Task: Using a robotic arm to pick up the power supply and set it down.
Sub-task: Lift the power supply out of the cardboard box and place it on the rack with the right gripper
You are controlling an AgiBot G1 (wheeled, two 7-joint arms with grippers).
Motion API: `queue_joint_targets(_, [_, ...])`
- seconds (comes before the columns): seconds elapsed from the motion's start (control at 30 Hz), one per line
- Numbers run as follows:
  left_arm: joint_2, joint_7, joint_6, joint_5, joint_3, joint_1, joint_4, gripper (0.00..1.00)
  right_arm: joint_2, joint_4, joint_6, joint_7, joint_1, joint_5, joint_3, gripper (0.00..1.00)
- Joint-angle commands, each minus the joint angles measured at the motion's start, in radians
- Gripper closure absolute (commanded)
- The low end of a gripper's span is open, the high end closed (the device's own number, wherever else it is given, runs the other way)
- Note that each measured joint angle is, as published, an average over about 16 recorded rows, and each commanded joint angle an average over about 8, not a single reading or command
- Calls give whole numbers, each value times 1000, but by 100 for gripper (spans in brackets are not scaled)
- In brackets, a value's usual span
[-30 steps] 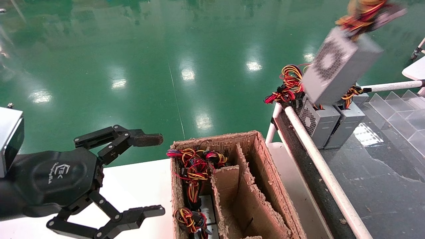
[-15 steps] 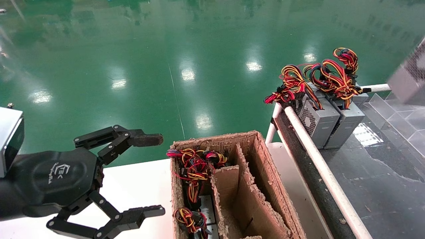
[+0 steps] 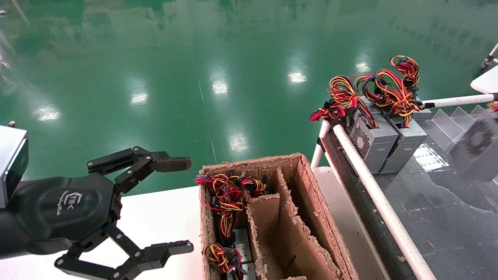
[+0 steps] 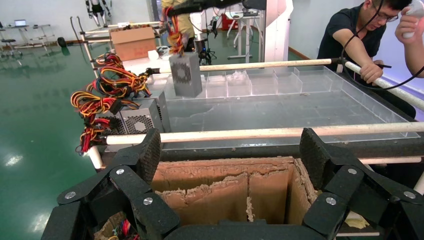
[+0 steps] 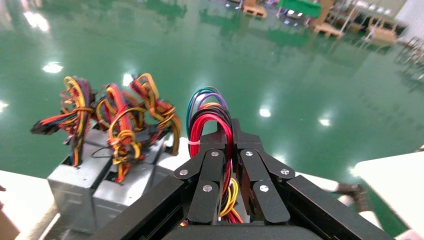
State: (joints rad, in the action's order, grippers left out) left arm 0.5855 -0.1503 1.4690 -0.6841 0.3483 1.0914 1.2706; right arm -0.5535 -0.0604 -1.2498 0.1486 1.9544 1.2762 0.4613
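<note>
Grey metal, the power supply (image 3: 475, 149) hangs by its wire bundle (image 5: 212, 125) above the dark tray (image 3: 447, 210), just right of two other units (image 3: 385, 142) parked at the tray's corner. The right gripper (image 5: 229, 150) has its jaws clamped on those wires, so the pickup looks done and the setting down remains. The left gripper (image 3: 177, 204) (idle, jaws wide) waits beside the cardboard box (image 3: 303, 217).

Grey grille-faced power supply (image 3: 477, 151), red wire bundle (image 5: 214, 126) pinched in right hand (image 5: 231, 150).
</note>
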Motion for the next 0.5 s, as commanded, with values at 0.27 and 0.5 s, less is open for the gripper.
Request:
queue_joint_targets(0.27, [0, 0, 0, 0, 0, 0, 0, 0, -105, 61, 128, 27, -48, -15, -9, 100])
queue_joint_targets(0.5, [0, 0, 0, 0, 0, 0, 0, 0, -174, 67, 243, 29, -54, -20, -13, 100])
